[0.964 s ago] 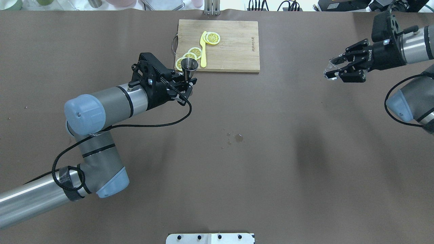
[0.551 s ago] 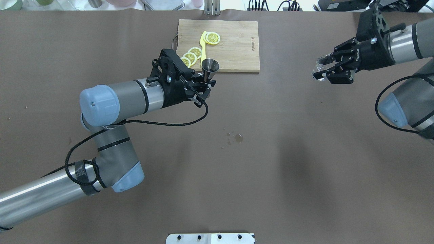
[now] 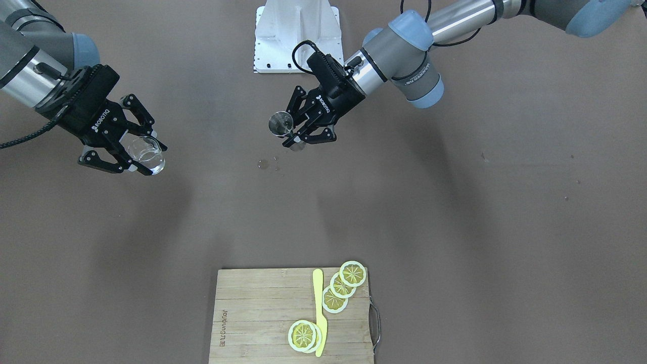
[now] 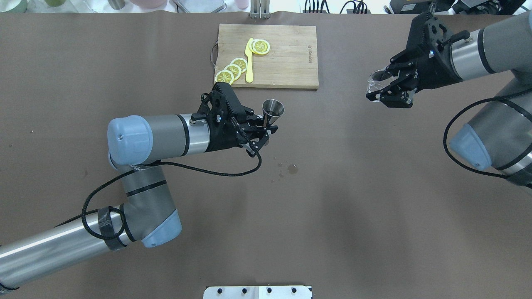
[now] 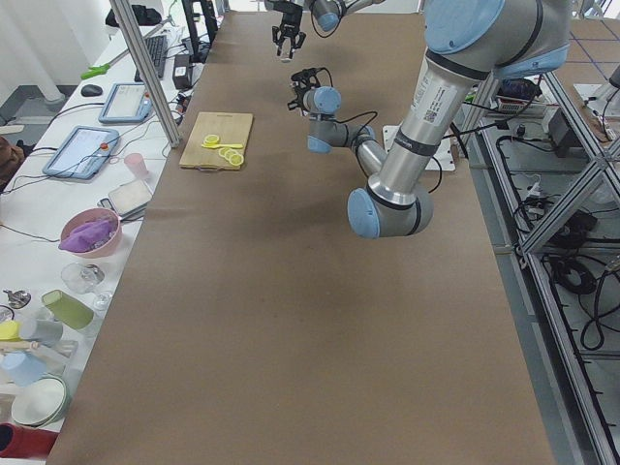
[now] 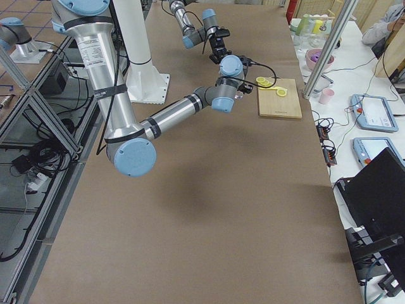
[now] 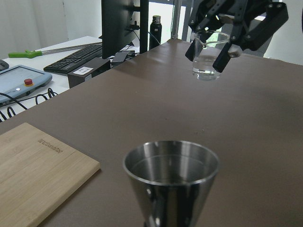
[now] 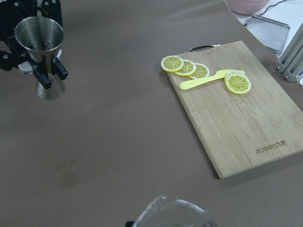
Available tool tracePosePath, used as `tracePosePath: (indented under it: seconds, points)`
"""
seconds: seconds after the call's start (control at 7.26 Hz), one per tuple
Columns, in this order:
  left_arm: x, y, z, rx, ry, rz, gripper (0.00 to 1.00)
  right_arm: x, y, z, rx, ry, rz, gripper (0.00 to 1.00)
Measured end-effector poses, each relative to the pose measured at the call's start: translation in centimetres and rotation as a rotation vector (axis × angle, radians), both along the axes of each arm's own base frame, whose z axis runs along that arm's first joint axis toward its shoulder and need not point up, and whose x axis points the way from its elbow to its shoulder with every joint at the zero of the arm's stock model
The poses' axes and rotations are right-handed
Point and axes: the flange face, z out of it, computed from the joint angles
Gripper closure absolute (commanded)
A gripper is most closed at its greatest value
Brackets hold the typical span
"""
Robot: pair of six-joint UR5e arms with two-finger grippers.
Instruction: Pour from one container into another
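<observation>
A steel jigger [image 4: 273, 109] hangs upright above the table, just in front of the cutting board, with my left gripper [image 4: 264, 126] shut on its narrow waist. In the left wrist view, no liquid shows inside the jigger [image 7: 171, 172]. Off at the right side of the table my right gripper [image 4: 388, 89] is shut on a clear glass beaker [image 4: 375, 82], held upright in the air. The beaker [image 7: 207, 56] stands well apart from the jigger, with a little clear liquid at its bottom. In the front-facing view the jigger [image 3: 279, 124] is at centre and the beaker [image 3: 146, 151] at left.
A wooden cutting board [image 4: 291, 62] lies at the table's far middle with several lemon slices [image 4: 232, 68] and a yellow knife [image 4: 249, 62] on it. Small wet drops [image 4: 293, 168] mark the brown table below the jigger. Bowls and tablets sit beyond the far edge.
My left arm has carried the jigger right and toward the robot, off the board's corner. My right gripper has brought the beaker leftward toward the table's middle.
</observation>
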Motion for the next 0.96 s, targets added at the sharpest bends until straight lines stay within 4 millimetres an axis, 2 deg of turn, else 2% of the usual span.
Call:
tracePosePath:
  seconds: [0.55, 0.96]
  points:
    - [0.5, 0.5, -0.3, 0.015, -0.003, 0.042, 1.0, 0.4, 1.9, -5.3, -0.003, 0.095, -0.042, 1.0]
    - [0.6, 0.6, -0.9, 0.02, 0.005, 0.046, 1.0, 0.1, 2.2, -7.1, -0.006, 0.15, -0.029, 1.0]
